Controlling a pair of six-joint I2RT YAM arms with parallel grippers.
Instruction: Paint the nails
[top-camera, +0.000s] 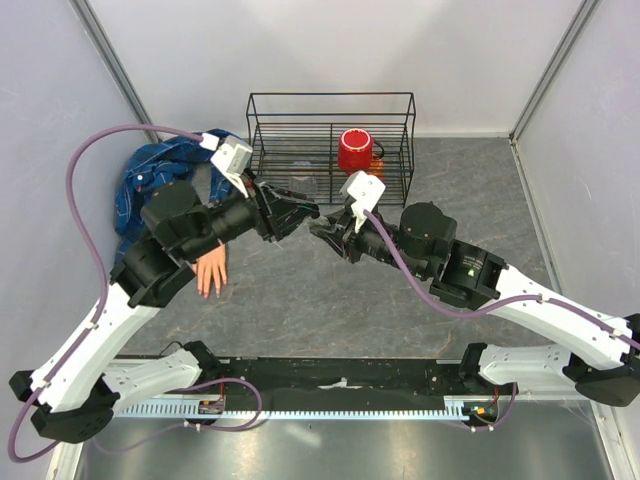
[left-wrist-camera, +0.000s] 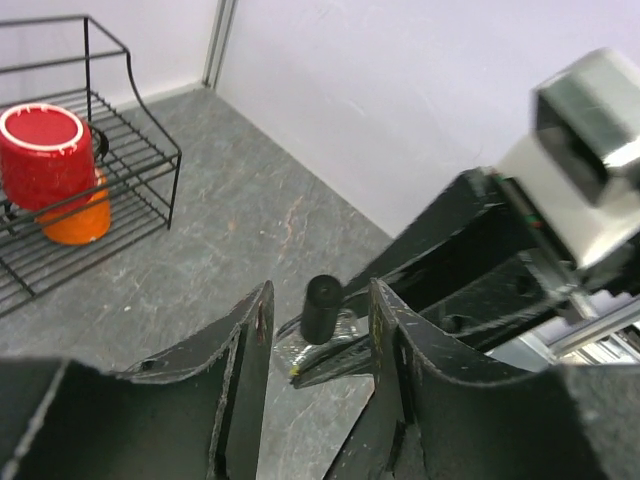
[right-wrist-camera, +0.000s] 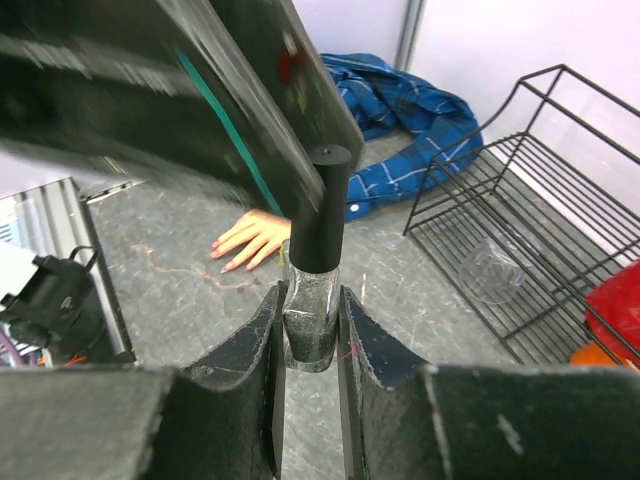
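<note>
The fake hand (top-camera: 211, 272) lies palm down on the table left of centre, its blue plaid sleeve (top-camera: 160, 180) behind it. In the right wrist view the hand (right-wrist-camera: 250, 238) shows pinkish nails (right-wrist-camera: 222, 250). My right gripper (right-wrist-camera: 311, 295) is shut on a small glass polish bottle (right-wrist-camera: 310, 325) with a tall black cap (right-wrist-camera: 322, 210), held above the table at centre (top-camera: 325, 232). My left gripper (left-wrist-camera: 320, 295) is open, its jaws standing either side of the black cap (left-wrist-camera: 320, 308) and a little short of it. In the top view the left gripper (top-camera: 300, 212) faces the right one.
A black wire rack (top-camera: 330, 145) stands at the back, holding a red cup (top-camera: 355, 150), an orange object (left-wrist-camera: 80, 215) and a clear glass piece (right-wrist-camera: 490, 270). Grey walls close in both sides. A black rail (top-camera: 340, 385) runs along the near edge.
</note>
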